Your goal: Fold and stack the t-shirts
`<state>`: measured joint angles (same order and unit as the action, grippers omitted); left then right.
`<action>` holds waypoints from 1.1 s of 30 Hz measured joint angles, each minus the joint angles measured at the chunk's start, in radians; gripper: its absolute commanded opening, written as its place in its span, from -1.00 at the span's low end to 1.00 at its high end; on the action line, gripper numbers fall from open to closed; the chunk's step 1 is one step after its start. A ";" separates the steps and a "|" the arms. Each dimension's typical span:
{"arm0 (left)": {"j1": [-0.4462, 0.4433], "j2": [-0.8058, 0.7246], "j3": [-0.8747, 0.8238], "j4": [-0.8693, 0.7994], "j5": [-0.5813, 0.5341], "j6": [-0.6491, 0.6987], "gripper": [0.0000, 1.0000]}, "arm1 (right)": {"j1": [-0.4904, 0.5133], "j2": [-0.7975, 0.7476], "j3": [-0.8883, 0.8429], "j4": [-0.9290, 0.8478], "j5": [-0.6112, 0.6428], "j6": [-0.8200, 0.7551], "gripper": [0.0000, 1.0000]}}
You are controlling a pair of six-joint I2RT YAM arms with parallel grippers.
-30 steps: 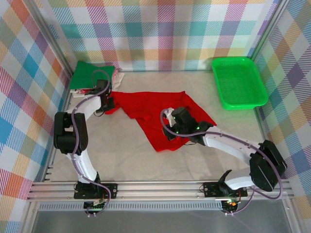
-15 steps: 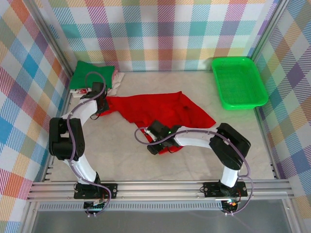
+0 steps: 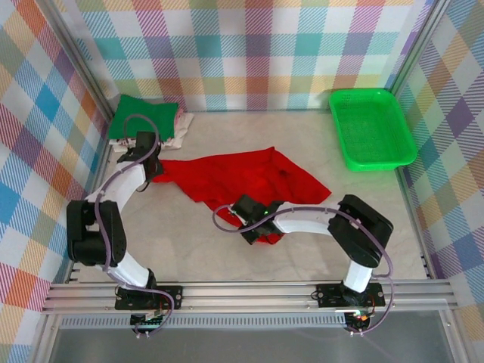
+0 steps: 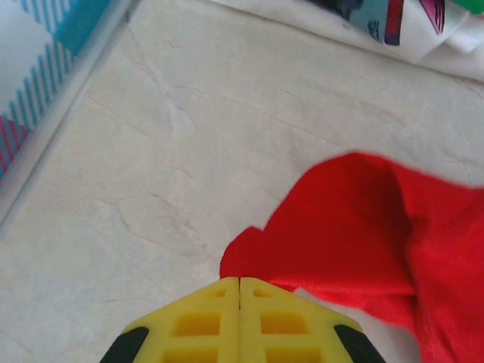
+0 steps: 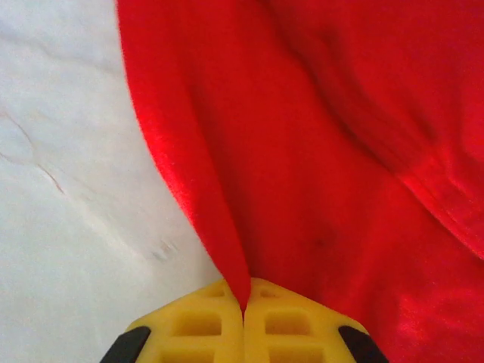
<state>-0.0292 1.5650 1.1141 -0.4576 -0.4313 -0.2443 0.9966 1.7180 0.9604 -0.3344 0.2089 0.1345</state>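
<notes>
red t-shirt (image 5: 325, 151) pinched in right pincer (image 5: 243, 304) (jaws closed)

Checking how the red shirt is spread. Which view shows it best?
Top external: the whole red t-shirt lies crumpled on the table. Left wrist view catches one corner; right wrist view, a close fold pinched by the right gripper.

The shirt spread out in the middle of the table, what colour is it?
The shirt is plain bright red, best seen in the top external view.
</notes>
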 measured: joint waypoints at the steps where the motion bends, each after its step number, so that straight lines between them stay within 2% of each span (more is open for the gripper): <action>1: 0.001 -0.026 -0.008 -0.001 -0.006 -0.001 -1.00 | -0.011 -0.026 -0.009 -0.017 -0.002 0.000 -1.00; 7: 0.001 -0.238 -0.014 -0.015 -0.035 -0.002 -1.00 | -0.082 -0.367 -0.013 -0.093 -0.032 -0.017 -1.00; 11: 0.002 -0.393 0.009 -0.042 -0.031 0.005 -1.00 | -0.136 -0.574 0.068 -0.183 -0.067 -0.028 -1.00; 14: 0.002 -0.491 0.069 -0.087 -0.005 0.011 -1.00 | -0.166 -0.668 0.186 -0.270 -0.067 -0.051 -1.00; 18: 0.003 -0.567 0.241 -0.172 0.039 0.029 -1.00 | -0.206 -0.751 0.318 -0.330 -0.055 -0.079 -1.00; 23: 0.004 -0.537 0.475 -0.275 0.100 0.066 -1.00 | -0.291 -0.764 0.385 -0.348 -0.045 -0.098 -1.00; 26: 0.004 -0.485 0.550 -0.342 0.163 0.080 -1.00 | -0.325 -0.683 0.409 -0.372 -0.045 -0.098 -1.00; 30: 0.004 -0.446 0.517 -0.410 0.223 0.080 -1.00 | -0.331 -0.588 0.364 -0.393 -0.056 -0.091 -1.00; 33: 0.004 -0.459 0.485 -0.473 0.233 0.080 -1.00 | -0.331 -0.613 0.349 -0.439 -0.071 -0.087 -1.00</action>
<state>-0.0250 1.1065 1.5993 -0.9306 -0.1986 -0.1638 0.6659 1.1046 1.3090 -0.7731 0.1383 0.0479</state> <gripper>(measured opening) 0.052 0.048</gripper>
